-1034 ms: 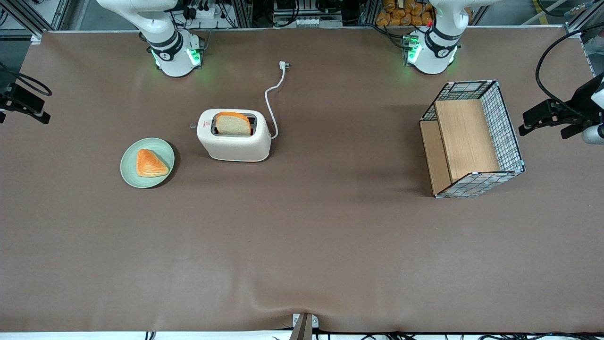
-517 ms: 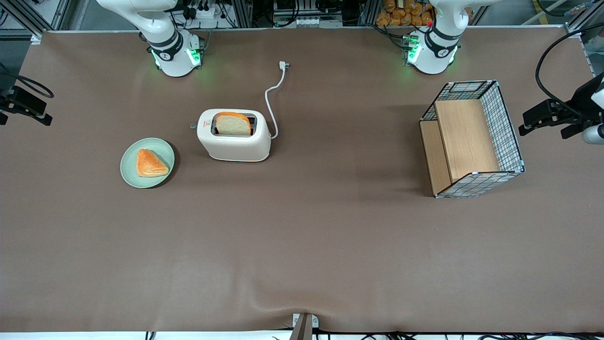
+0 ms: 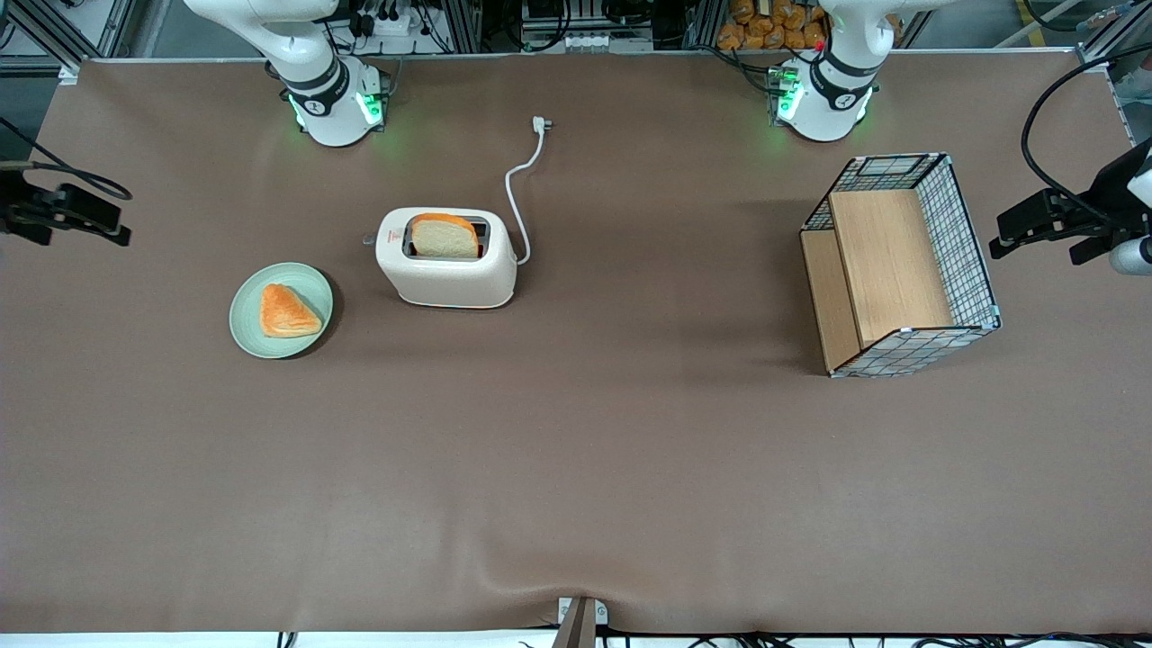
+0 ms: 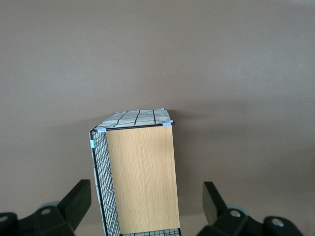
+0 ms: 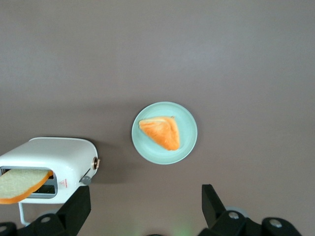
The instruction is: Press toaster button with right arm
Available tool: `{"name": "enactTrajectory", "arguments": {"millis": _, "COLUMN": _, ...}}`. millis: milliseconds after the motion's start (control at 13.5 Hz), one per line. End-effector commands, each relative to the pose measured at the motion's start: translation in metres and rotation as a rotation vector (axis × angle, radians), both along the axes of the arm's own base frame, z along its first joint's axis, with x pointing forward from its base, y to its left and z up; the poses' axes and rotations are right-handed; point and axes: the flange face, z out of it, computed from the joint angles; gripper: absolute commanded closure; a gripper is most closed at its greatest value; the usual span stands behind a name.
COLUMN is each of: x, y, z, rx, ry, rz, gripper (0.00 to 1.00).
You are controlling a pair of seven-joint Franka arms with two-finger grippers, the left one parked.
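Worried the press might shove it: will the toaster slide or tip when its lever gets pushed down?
Probably steady: the toaster sits wide and low. It may skid, since nothing braces it. The button overhangs one end, so slight rocking is possible. The open pincer is high up and far to one side of it.

The toaster (image 3: 446, 261) has a smooth cream shell, like glossy plastic. The bench (image 3: 576, 468) wears a matt brown cloth-like cover. The basket (image 3: 900, 265) pairs black wire mesh with pale wood panels. The gripper (image 5: 145, 209) looks matt black.
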Motion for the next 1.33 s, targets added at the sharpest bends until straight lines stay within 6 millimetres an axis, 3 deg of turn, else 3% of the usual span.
{"name": "enactTrajectory", "arguments": {"millis": 0, "x": -0.006, "y": -0.002, "z": -0.022, "rx": 0.054, "ry": 0.040, "rz": -0.024, "gripper": 0.00}}
{"name": "enactTrajectory", "arguments": {"millis": 74, "x": -0.006, "y": -0.002, "z": -0.035, "rx": 0.075, "ry": 0.058, "rz": -0.031, "gripper": 0.09}}
{"name": "enactTrajectory", "arguments": {"millis": 369, "x": -0.023, "y": 0.008, "z": -0.091, "rx": 0.129, "ry": 0.098, "rz": -0.043, "gripper": 0.72}}
{"name": "enactTrajectory", "arguments": {"millis": 591, "x": -0.039, "y": 0.012, "z": -0.131, "rx": 0.205, "ry": 0.132, "rz": -0.079, "gripper": 1.00}}
{"name": "enactTrajectory", "arguments": {"millis": 812, "x": -0.045, "y": 0.019, "z": -0.153, "rx": 0.234, "ry": 0.157, "rz": -0.092, "gripper": 1.00}}
{"name": "enactTrajectory", "arguments": {"millis": 1108, "x": -0.076, "y": 0.040, "z": -0.185, "rx": 0.292, "ry": 0.111, "rz": -0.119, "gripper": 1.00}}
{"name": "enactTrajectory", "arguments": {"millis": 1256, "x": -0.082, "y": 0.045, "z": -0.198, "rx": 0.306, "ry": 0.130, "rz": -0.128, "gripper": 1.00}}
